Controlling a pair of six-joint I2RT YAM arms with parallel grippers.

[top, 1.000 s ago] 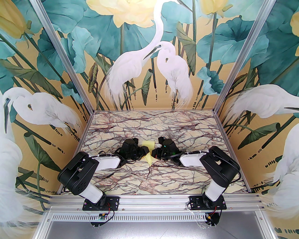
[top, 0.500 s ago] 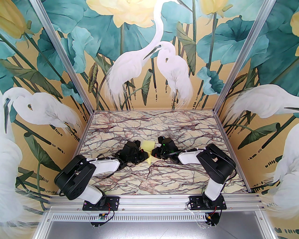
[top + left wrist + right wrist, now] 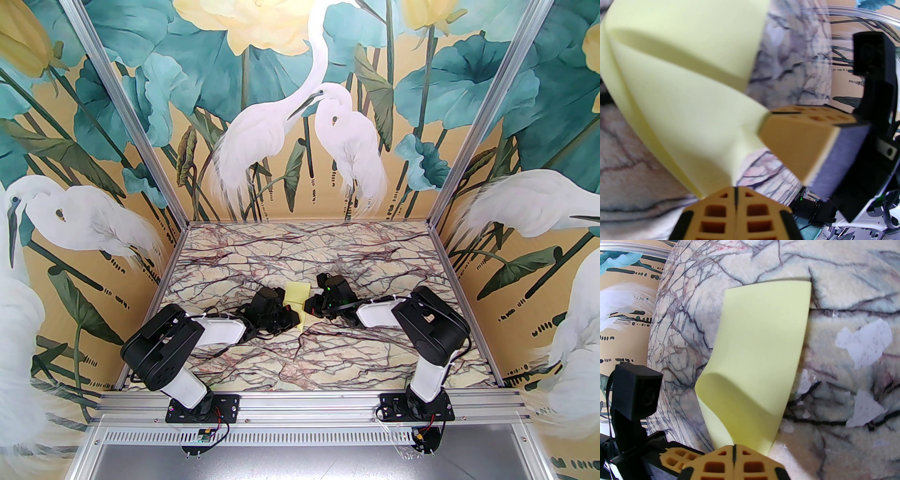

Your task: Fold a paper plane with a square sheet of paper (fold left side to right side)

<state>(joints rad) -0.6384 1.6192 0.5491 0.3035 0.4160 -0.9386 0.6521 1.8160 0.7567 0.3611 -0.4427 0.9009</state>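
The square sheet of paper is pale yellow and lies mid-table, curled up between my two grippers. In the left wrist view the sheet bows upward, and my left gripper is shut on its near edge. My right gripper pinches a neighbouring corner there. In the right wrist view the sheet bends over on itself, with my right gripper shut on its lower edge. From above, the left gripper and right gripper almost touch. The paper plane is out of view.
Small white scraps lie on the marbled table to the right of the sheet. Printed walls and aluminium posts enclose the table at the back and sides. The left wrist camera housing sits close beside the sheet.
My left gripper has closed on the sheet's edge and shifted slightly nearer and to the right. The right arm's elbow has drawn in a little, with its gripper still shut.
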